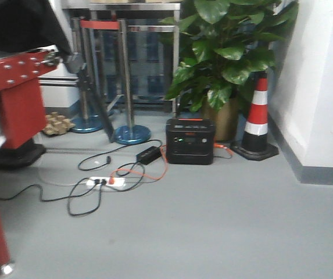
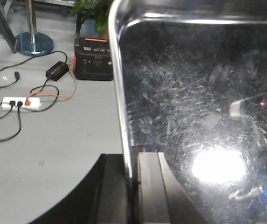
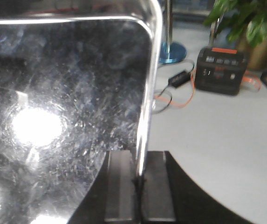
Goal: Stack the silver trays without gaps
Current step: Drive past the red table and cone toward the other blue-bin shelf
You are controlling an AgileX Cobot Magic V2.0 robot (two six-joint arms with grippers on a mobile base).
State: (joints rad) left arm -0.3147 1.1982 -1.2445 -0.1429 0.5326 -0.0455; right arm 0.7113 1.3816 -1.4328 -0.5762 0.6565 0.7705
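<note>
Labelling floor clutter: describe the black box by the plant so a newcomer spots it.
Find the big potted plant by the white wall. At its foot, left of the striped traffic cone, sits the power station: the only boxy black unit, with an orange strip on top.

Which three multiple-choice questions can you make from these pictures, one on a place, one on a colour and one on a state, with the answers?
1. Where does the black power station stand?
A) on a chair
B) on the floor before the potted plant
C) on a shelf

2. Which colours has the traffic cone?
A) blue and yellow
B) all green
C) red and white

3. In what state is the right pincer?
A) shut on the rim of the silver tray
B) open over the floor
C) holding a cup

Answers:
1 B: it sits on the grey floor by the plant's pot.
2 C: red and white bands alternate.
3 A: both fingers press the tray's edge.
</note>
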